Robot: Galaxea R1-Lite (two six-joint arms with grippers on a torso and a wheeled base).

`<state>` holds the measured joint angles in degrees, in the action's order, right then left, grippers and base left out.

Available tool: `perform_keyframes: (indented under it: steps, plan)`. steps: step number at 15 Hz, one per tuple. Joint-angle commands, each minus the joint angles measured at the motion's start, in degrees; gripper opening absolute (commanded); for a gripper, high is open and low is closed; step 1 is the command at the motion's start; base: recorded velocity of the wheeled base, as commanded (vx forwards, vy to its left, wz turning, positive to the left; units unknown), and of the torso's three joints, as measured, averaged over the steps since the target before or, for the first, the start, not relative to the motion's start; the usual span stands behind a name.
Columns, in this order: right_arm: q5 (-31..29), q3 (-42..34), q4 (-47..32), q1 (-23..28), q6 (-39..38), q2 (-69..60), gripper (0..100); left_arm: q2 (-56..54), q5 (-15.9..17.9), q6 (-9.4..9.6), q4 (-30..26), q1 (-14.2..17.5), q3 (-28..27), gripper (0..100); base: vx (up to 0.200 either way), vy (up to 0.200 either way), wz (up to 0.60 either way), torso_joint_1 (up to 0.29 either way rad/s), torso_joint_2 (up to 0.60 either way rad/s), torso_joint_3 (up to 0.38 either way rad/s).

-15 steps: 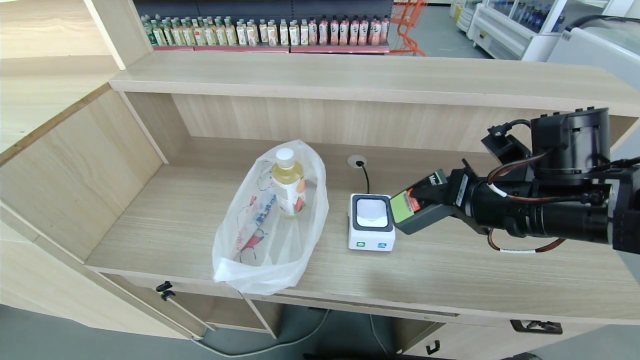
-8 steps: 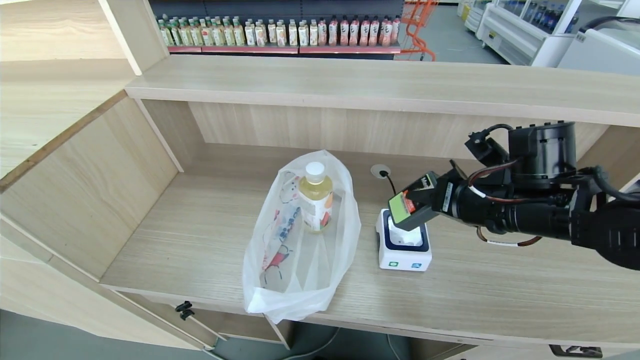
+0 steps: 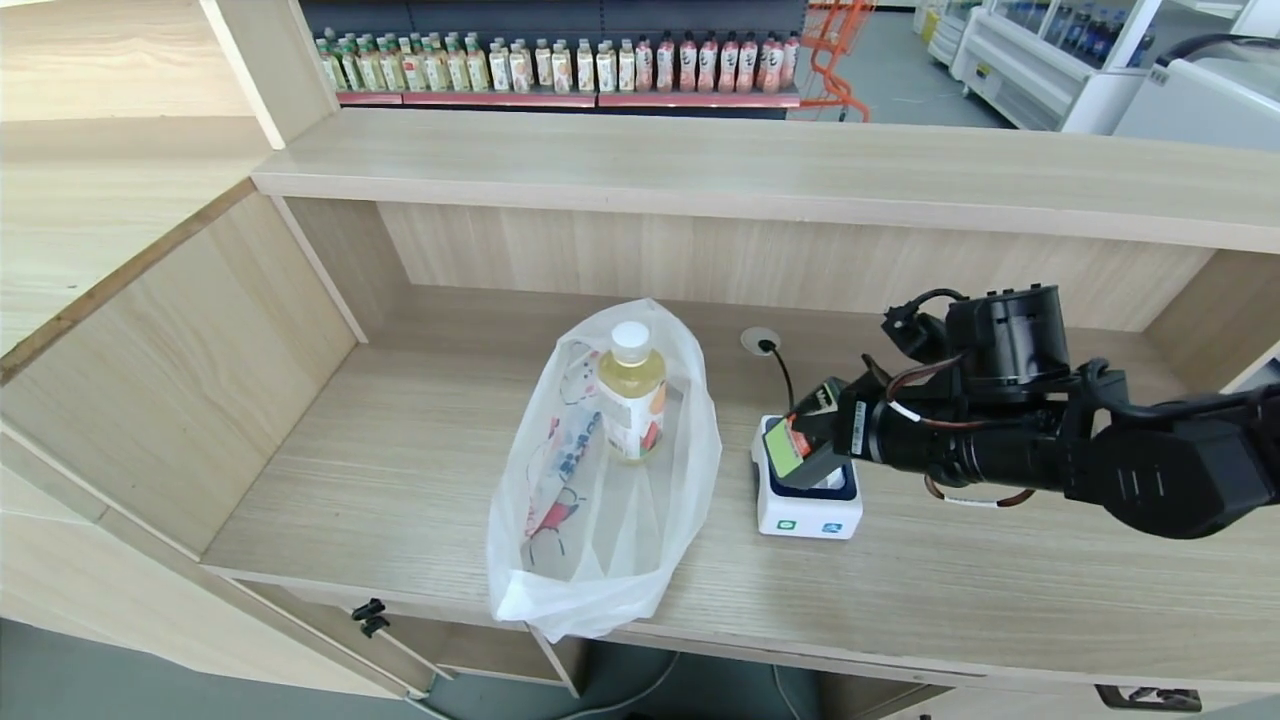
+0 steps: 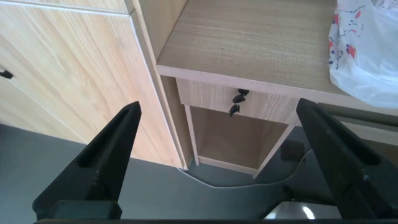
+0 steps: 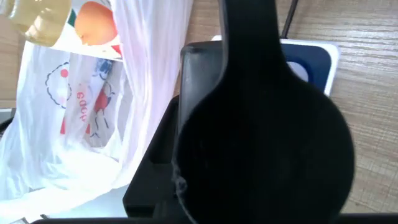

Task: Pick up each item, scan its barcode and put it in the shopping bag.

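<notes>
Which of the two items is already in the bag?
The white-capped bottle, upright inside the bag; the dark box is in the right gripper above the scanner.

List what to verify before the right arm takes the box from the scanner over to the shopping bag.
1. Grip: the right end effector is shut on the box. Ok.
2. Position: the box hangs over the scanner window. Ok.
3. Barcode faces the window: cannot tell, as the box's underside is hidden.
4. The shopping bag mouth is open and faces up. Ok.
5. Space in the bag: the bottle stands upright at the far end, and the near end is free. Ok.
6. Path: the left end effector is open, low in front of the counter and away from the bag. Ok.
</notes>
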<state>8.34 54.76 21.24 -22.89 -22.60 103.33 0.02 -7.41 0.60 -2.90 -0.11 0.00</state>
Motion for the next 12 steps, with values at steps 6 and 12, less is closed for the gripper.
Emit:
perform_keyframes:
  steps: [6,12]
  plan:
    - [0.3,0.1,0.6,0.0,0.1,1.4,0,0.0,-0.1,0.02,0.0,0.0,0.0,100,0.000,0.000,0.00,0.000,0.00,0.000]
    - [8.2,0.1,-4.4,-4.4,-3.2,-15.0,0,0.0,0.0,0.02,0.0,0.0,0.0,100,0.000,0.067,0.00,-0.002,0.00,0.001]
